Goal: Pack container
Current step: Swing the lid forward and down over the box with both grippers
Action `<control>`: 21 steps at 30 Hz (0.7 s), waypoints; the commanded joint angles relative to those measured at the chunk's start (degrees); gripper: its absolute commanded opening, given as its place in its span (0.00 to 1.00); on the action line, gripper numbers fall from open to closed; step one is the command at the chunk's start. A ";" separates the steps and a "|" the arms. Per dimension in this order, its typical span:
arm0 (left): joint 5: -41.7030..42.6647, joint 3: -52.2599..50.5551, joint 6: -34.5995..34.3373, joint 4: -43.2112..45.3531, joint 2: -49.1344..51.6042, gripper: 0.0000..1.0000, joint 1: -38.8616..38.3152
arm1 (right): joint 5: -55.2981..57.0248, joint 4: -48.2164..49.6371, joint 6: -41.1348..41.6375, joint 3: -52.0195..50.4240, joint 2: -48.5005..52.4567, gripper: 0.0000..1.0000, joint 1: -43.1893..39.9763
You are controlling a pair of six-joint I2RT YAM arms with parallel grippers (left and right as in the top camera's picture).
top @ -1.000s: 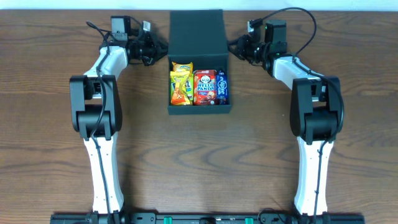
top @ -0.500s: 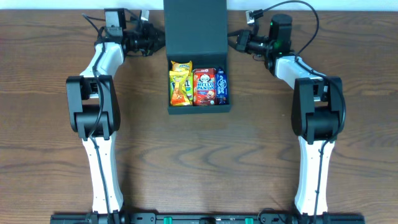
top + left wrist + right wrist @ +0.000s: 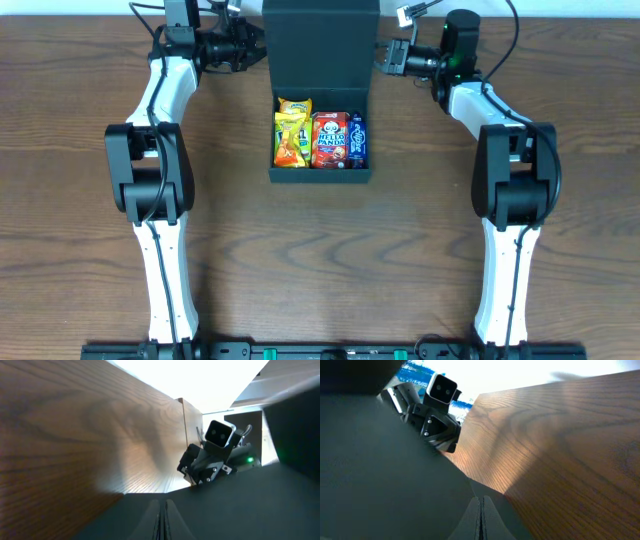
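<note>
My left hand (image 3: 256,50) has its fingers pressed together, the tips against the left edge of the raised lid (image 3: 320,45). My right hand (image 3: 384,57), fingers likewise together, meets the lid's right edge, so the lid stands between my two hands. The dark box (image 3: 320,177) sits on the tabletop (image 3: 420,250) just behind both hands, toward my bases, with snack packets (image 3: 329,140) inside.

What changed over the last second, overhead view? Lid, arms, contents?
The left gripper and right gripper, both shut, moved farther out from the robot, flanking the lid, which swung up toward the camera. The container base and its snack packets stayed put.
</note>
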 commanded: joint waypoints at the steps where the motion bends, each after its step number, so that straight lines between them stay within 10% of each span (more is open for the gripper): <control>1: 2.64 1.38 1.05 -0.02 -0.15 0.06 -0.13 | -3.67 0.13 -0.50 2.43 0.24 0.02 0.28; 21: 6.62 1.38 2.16 -0.24 -1.09 0.06 -0.13 | -13.60 -0.57 1.68 2.43 0.24 0.02 0.70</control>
